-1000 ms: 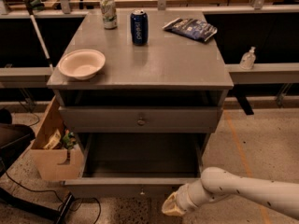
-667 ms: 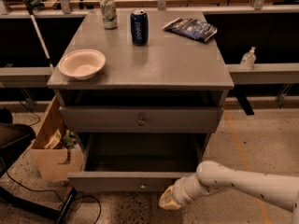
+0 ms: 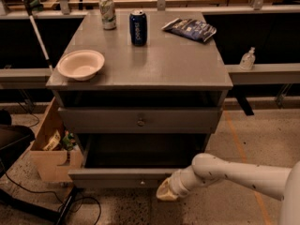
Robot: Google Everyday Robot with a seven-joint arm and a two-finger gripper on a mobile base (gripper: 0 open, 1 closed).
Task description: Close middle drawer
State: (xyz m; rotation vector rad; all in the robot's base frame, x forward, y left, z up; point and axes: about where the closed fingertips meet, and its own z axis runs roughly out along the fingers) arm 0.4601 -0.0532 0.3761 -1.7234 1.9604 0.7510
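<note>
The middle drawer (image 3: 112,177) is pulled far out of the grey cabinet, and its dark inside (image 3: 140,150) is empty. Its flat front has a small round knob (image 3: 142,183). My gripper (image 3: 166,191) is low at the drawer's front, just right of the knob, apparently touching the front. My white arm (image 3: 234,172) reaches in from the right. The upper drawer front (image 3: 103,121) above is nearly shut. The lowest drawer is the open one.
On the cabinet top (image 3: 178,64) stand a white bowl (image 3: 80,63), a blue can (image 3: 138,27), a pale can (image 3: 108,13) and a dark snack bag (image 3: 190,29). A cardboard box (image 3: 51,149) sits on the floor at the left. A small bottle (image 3: 247,59) stands on the right ledge.
My gripper has moved inward with the drawer's front, toward the cabinet. The drawer front appears pushed slightly inward.
</note>
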